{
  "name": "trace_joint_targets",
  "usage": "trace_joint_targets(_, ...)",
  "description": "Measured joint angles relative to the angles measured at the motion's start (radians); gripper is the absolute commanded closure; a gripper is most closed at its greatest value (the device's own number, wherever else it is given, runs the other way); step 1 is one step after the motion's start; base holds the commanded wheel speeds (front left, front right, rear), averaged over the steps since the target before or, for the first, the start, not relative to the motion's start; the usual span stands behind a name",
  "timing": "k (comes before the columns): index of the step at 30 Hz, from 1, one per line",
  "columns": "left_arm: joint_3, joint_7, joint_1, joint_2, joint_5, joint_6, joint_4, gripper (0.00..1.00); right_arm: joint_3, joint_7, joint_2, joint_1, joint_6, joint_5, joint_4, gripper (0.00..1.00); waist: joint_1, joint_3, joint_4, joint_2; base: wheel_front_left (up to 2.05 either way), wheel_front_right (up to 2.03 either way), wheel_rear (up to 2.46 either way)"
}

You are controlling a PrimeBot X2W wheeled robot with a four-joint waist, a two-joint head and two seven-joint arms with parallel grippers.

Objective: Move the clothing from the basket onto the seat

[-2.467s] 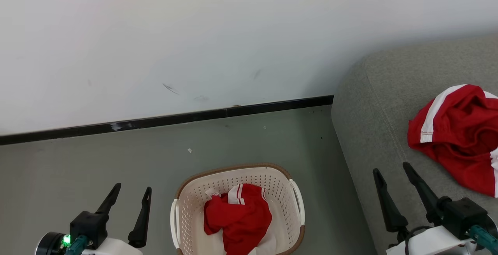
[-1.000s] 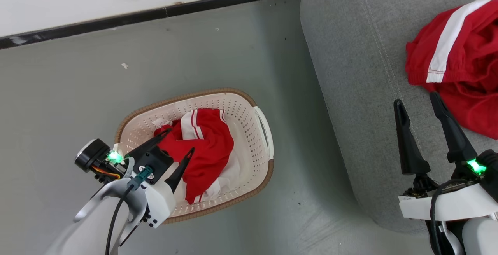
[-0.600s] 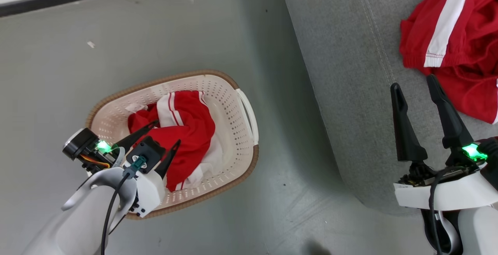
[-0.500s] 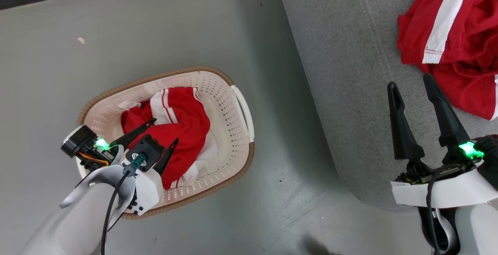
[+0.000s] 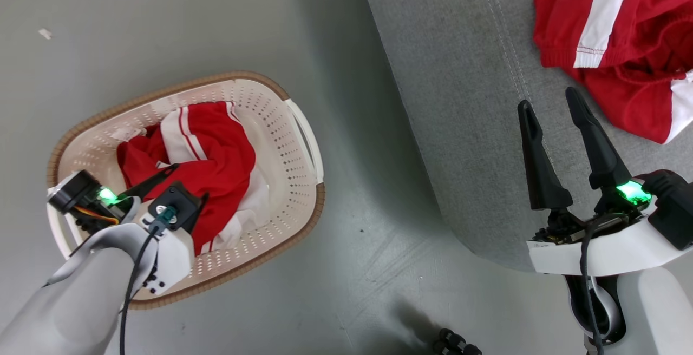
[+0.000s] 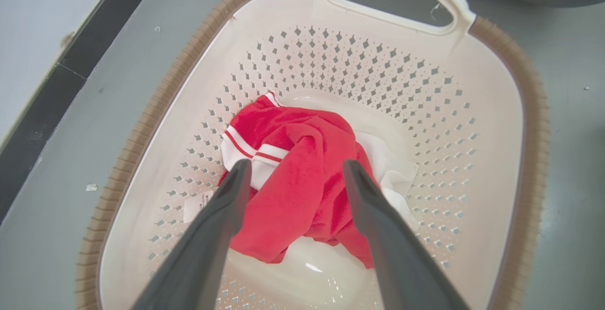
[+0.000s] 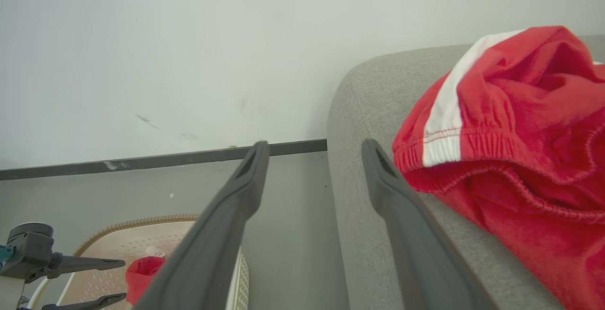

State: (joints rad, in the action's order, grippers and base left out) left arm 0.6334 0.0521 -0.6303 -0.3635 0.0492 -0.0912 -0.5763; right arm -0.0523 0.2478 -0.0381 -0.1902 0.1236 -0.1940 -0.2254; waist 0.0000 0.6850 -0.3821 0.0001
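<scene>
Left jaws lower into perforated basket (image 5: pixel 273 127), perhaps touching crumpled clothing (image 5: pixel 219 155)

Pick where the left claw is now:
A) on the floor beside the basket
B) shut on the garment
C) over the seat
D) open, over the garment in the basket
D: the left claw stands open, spread over the red garment inside the basket.

From here I read the clothing (image 6: pixel 307 182) as soft fleecy cloth, the basket (image 6: pixel 359 64) as glossy smooth plastic (its rim (image 6: pixel 534 111) looks woven), and the seat (image 5: pixel 455 100) as matt, rough-woven fabric.
</scene>
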Motion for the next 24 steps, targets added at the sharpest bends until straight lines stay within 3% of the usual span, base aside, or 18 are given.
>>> trace_joint_targets(24,-0.007,-0.061,-0.093,-0.092,-0.056,0.010,-0.111,0.00,-0.057,0.000,0.000,-0.089,0.000,-0.065,-0.001,0.00,0.0000,0.138,-0.101,0.0000,0.00,0.00,0.00)
